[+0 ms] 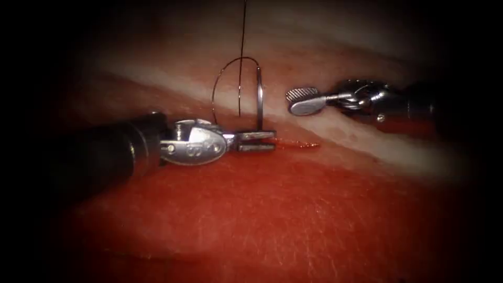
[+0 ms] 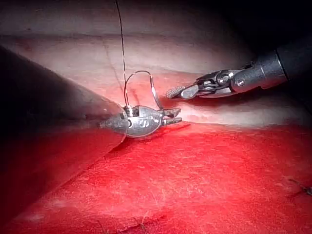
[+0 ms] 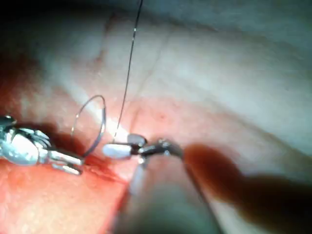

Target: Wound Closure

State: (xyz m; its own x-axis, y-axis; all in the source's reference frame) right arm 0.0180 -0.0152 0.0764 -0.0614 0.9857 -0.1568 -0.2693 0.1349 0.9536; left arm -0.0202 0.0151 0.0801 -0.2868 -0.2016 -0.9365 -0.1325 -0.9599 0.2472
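Shiny metal left tool (image 1: pixel 255 141), needle (image 1: pixel 259 97); moist, seemingly finely grained tissue (image 1: pixel 293 220).

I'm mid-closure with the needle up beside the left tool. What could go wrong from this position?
1. The left tool is open beside the needle's lower end, the arc standing free above the tissue; the lack of a grip may let it swivel.
2. The thread hangs straight through the needle's arc, so it might snag or loop around it.
3. The right tool, open and holding nothing, sits close beside the needle; it could knock it.
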